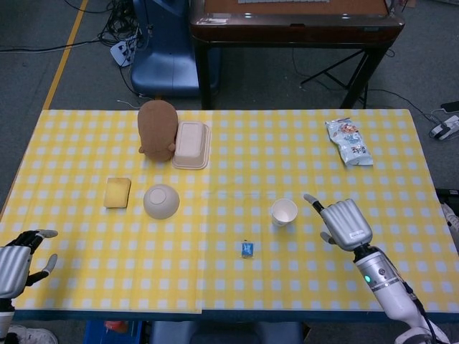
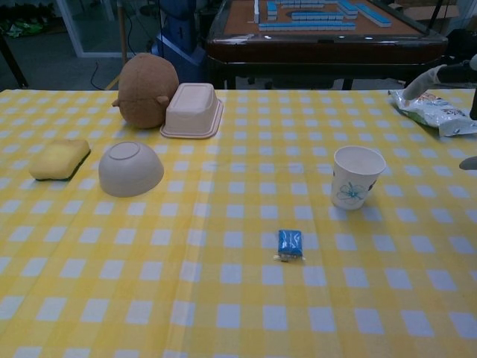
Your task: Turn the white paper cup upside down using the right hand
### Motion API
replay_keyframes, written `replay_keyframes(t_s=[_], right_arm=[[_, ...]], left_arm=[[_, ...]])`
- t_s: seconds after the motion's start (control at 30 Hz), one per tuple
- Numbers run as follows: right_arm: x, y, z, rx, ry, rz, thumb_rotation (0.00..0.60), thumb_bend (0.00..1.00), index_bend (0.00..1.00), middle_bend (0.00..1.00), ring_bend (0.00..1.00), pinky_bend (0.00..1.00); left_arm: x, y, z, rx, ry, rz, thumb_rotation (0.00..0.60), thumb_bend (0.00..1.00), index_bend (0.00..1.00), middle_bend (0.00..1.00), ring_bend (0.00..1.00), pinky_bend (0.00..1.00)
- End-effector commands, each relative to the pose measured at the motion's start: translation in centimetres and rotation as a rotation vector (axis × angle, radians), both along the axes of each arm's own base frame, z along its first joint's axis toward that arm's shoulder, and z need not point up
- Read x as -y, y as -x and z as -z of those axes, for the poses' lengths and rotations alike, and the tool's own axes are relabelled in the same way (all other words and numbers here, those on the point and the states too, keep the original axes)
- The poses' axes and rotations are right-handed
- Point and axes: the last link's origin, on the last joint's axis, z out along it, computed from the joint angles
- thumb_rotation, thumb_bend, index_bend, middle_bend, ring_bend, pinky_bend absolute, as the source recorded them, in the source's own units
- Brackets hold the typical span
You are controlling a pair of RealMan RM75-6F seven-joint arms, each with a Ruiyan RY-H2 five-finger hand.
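The white paper cup (image 1: pixel 284 212) stands upright, mouth up, and the right hand (image 1: pixel 343 223) is seen just beside it on its right, not touching, empty with fingers spread; the left hand (image 1: pixel 16 251), well apart from the cup at the near left table edge, is likewise empty and spread. The approach is judged best finished by closing thumb and fingers lightly around the cup's side wall, so that the thin wall is not crushed, before it is lifted and rolled over. No readable writing is made out: only a blue flower print on the cup, while the markings on the small blue packet (image 2: pixel 290 243) near the cup and the snack bag (image 1: pixel 348 142) beyond it are too small to read.
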Motion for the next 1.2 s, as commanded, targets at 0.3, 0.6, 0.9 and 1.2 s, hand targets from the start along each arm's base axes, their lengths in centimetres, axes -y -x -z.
replay_keyframes(t_s=[0.3,0.6,0.9,1.2], right_arm=[[3.5,-2.1,3.5,-0.054,-0.061,0.047,0.6,0.1,0.19,1.0,1.0,1.0],[4.6,-2.8,5.8,-0.066,-0.119,0.068,0.6,0.1,0.19,1.0,1.0,1.0],[5.1,-3.9,7.3,-0.076,-0.154,0.066,0.6,0.1,0.21,1.0,1.0,1.0],[5.6,-4.3,7.9,-0.084,-0.158,0.082,0.6,0.1,0.27,1.0,1.0,1.0]], left_arm=[[-0.3,0.1,0.0,0.005,0.012,-0.005,0.6,0.38,0.42,0.37,0.32,0.53],[-0.6,0.2,0.1,0.005,0.016,-0.015,0.6,0.38,0.44,0.37,0.32,0.53],[-0.5,0.2,0.0,0.009,0.023,-0.02,0.6,0.38,0.44,0.37,0.32,0.53],[-0.5,0.2,-0.1,0.003,0.018,-0.03,0.6,0.38,0.44,0.37,0.32,0.52]])
